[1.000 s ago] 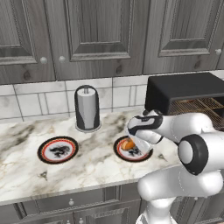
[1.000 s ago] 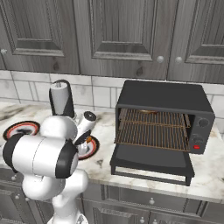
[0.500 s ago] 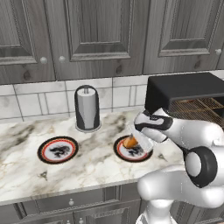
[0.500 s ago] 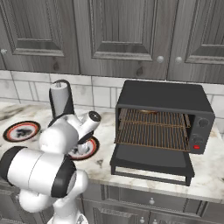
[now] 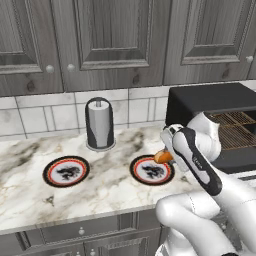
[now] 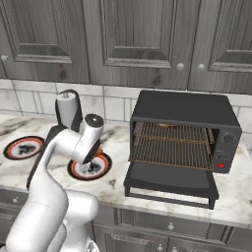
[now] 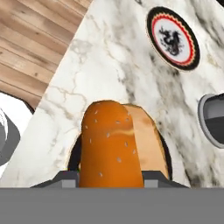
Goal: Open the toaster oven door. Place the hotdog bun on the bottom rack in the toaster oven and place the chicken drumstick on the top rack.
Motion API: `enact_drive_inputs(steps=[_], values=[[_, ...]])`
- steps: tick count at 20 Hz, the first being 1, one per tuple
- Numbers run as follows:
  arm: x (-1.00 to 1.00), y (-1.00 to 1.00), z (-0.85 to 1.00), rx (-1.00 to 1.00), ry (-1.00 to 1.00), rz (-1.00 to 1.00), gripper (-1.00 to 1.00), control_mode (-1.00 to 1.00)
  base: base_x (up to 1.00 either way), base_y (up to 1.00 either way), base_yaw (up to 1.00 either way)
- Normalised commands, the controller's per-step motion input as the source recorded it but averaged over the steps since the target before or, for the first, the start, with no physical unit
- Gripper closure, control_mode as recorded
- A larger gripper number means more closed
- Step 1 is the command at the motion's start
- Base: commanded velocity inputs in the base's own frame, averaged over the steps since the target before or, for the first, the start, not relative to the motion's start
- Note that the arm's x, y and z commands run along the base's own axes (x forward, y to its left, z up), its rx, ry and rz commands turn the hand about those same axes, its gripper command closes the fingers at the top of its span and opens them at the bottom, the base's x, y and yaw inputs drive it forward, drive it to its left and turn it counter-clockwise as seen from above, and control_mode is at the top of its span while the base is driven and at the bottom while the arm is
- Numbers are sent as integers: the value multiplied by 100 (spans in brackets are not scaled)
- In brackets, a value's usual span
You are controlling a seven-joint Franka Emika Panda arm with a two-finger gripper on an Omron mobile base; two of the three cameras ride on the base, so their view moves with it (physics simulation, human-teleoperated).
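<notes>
Gripping claw (image 7: 111, 175), seeded bun (image 7: 114, 144) (glossy, rounded)

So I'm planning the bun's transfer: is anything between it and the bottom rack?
Nothing visible. The toaster oven door lies open, and the counter between the held hotdog bun and the bottom rack is bare.

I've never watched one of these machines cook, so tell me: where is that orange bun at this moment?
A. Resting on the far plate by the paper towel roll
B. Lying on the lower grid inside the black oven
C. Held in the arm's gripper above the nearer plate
C: the hotdog bun sits clamped in the gripper over the near plate, while the toaster oven stands open with a bare bottom rack.
</notes>
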Motion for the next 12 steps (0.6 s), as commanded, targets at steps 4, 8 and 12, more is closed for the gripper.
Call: enact_drive_inputs(steps=[4,8,12], values=[[-42,-72,58,0,0,-28,100,-100,0,0,0],[-7,-100,52,3,0,-18,100,-100,0,0,0],[0,-100,56,0,0,-8,100,-100,0,0,0]])
